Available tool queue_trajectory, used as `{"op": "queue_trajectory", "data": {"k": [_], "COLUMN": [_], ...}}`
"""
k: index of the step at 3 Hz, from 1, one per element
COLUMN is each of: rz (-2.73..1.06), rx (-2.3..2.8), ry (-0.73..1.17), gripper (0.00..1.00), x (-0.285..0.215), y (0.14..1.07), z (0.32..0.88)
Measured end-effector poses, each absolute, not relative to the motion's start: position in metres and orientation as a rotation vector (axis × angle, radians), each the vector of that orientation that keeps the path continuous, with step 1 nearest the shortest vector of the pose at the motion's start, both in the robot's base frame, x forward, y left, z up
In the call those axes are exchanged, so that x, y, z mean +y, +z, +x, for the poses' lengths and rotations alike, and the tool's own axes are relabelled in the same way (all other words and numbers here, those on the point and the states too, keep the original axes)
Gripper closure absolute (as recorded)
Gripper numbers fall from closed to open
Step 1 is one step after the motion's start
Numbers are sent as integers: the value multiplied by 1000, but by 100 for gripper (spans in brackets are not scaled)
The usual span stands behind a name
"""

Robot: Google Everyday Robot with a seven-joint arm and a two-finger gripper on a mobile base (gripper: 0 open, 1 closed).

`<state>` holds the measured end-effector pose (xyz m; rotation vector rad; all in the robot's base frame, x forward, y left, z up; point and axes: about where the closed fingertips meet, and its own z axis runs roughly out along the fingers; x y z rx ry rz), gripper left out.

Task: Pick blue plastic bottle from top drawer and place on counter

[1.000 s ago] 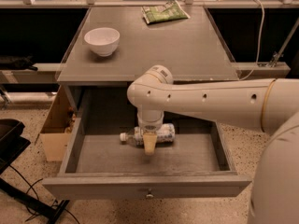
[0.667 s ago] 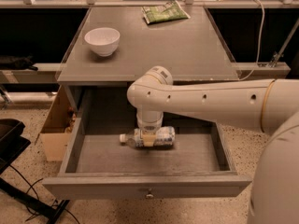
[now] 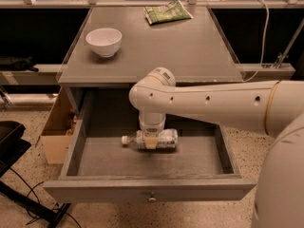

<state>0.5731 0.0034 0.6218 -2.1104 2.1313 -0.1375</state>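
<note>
Pick stage underway: blue plastic bottle [image 3: 166, 139] lies on its side in the open top drawer [image 3: 147, 190], gripper [image 3: 151, 141] down at its middle, clamped on it; lift and placement on the counter [image 3: 190, 46] not yet done.

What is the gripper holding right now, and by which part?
The bottle, by its middle. The gripper is down over the middle of the blue plastic bottle, which lies in the top drawer.

White arm [image 3: 209, 101], cream claw [image 3: 151, 140] at tip
</note>
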Motion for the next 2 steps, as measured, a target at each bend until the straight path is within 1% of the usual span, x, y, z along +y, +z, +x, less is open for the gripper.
{"op": "queue_trajectory", "data": {"k": [1,2], "rz": [-2110,-2134], "rx": [2131,2078], "ry": [-137,-149], "gripper": [100,100], "x": [3,-4], "y": [622,663], "z": [573,561]}}
